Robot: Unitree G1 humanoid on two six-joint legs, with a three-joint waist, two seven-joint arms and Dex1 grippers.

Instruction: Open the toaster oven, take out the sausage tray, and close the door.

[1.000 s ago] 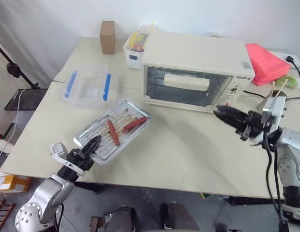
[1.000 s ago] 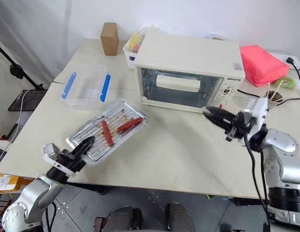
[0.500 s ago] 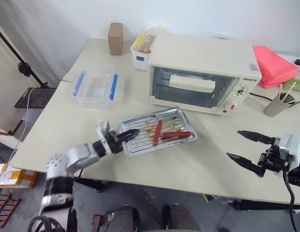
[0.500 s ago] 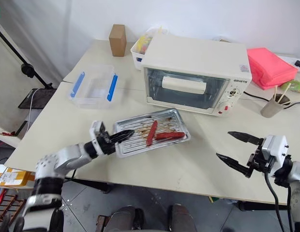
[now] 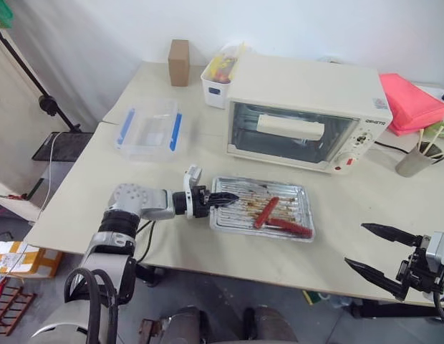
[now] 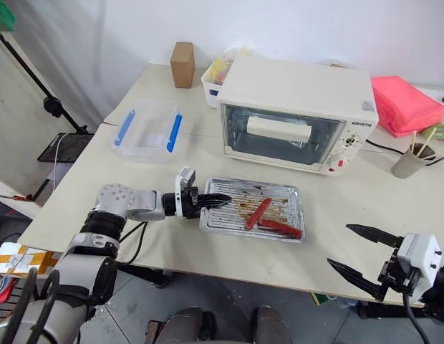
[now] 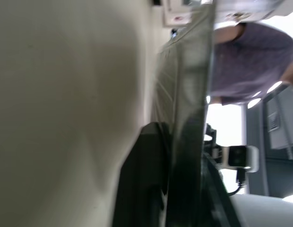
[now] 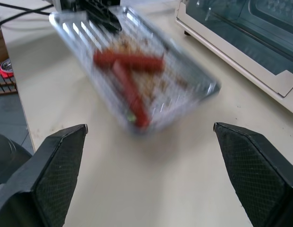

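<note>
The cream-white toaster oven (image 5: 308, 79) stands at the back of the table, and its glass door (image 5: 245, 123) is closed. In front of it, held just above the table, is the silver sausage tray (image 5: 240, 209) with two red sausages (image 5: 267, 212). My left gripper (image 5: 223, 198) reaches in from the left and is shut on the tray's left rim; the left wrist view has that rim (image 7: 186, 118) running between its fingers (image 7: 142, 184). At the table's front right my right gripper (image 5: 356, 244) hovers open with nothing in it, pointing at the tray (image 8: 193, 80).
A clear plastic box with blue clips (image 5: 150, 127) sits left of the oven. Behind it are a brown carton (image 5: 179, 62) and a white bin (image 5: 222, 72). A pink pouch (image 5: 412, 100) and a cup of sticks (image 5: 412, 161) are at the right. A person's purple top (image 7: 245, 61) is opposite.
My left gripper has swung the tray to the right, from the table's left front to a spot before the oven. My right gripper opened wide and drew back toward the front right corner.
</note>
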